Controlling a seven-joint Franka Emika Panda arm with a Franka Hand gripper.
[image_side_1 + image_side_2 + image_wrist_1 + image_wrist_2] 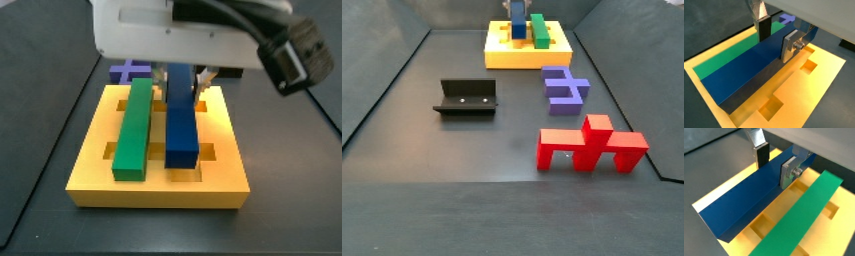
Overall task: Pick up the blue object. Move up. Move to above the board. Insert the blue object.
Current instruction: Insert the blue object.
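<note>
Over board (94, 170) — claw (776, 34) clamping blue object (747, 69)

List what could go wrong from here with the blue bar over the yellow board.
1. The claw is shut on the blue bar near its middle, so a free end could sag or tilt and catch a groove edge of the yellow board.
2. The green bar lies close alongside; a sideways slip could nudge it.
3. Whether the bar is fully seated cannot be told; releasing now might leave it cocked.

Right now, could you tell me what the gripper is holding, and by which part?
The gripper grips the blue object by its long side faces, near its middle, over the board.
</note>
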